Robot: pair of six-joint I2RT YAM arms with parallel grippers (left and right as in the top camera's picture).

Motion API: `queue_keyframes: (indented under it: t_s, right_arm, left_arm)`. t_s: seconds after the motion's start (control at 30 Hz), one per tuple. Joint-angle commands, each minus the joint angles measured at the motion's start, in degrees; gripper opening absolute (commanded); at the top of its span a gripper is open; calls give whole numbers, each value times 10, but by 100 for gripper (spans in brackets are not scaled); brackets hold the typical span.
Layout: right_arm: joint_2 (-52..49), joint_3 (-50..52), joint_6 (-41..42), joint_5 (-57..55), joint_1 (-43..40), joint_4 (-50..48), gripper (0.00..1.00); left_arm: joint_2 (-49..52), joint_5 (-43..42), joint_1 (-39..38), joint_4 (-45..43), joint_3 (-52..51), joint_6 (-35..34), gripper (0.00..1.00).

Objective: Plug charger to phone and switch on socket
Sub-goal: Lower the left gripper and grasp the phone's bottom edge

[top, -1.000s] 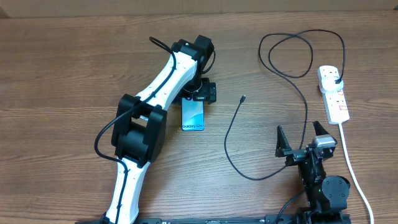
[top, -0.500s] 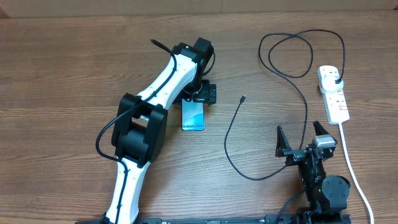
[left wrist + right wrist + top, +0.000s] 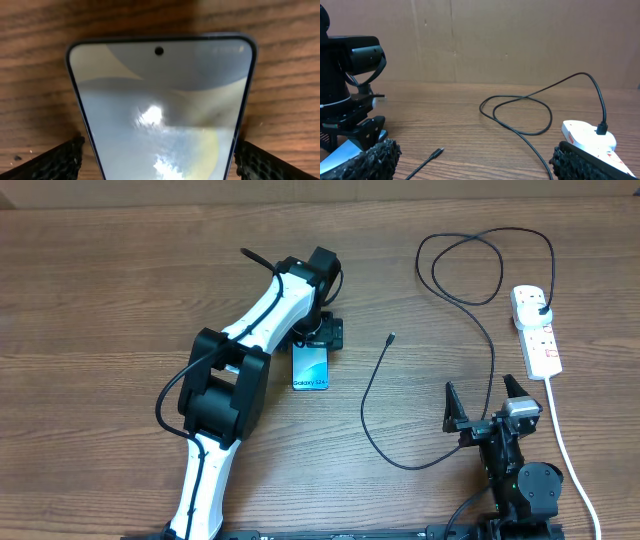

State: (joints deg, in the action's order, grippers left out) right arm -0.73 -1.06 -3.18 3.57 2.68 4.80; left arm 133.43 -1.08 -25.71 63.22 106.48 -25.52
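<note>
Black textured fingers of the left gripper stand spread wide, one on each side of the phone, just beside its edges; whether they touch it cannot be told. That phone lies flat and screen up on the wooden table. To its right, apart from it, rests the connector tip of the charger, whose thin cable curves toward the right gripper, also spread wide and holding nothing. From there the cable loops away to its plug, seated in the far end of the socket at the table's right side
</note>
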Motion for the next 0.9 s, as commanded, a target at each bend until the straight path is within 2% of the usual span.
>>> queue_keyframes:
  t_s: [0.0,0.27,0.43,0.67,0.87]
  right_arm:
    - [6,6,1,-5,2,-2,100]
    - [6,6,1,-5,2,-2,100]
    - [6,6,1,-5,2,-2,100]
    - [6,6,1,-5,2,-2,100]
    - [6,6,1,-5,2,-1,100]
  left_arm:
    - [12,2,5,-11,-6,-5,100]
    - [12,0,4,-8,-7,-6,100]
    - [12,-3,1,-3,-26,-49,100]
    - [12,-46,-2,5,-29,-50,100]
    - [12,-47,-14,10,-29,-50,100]
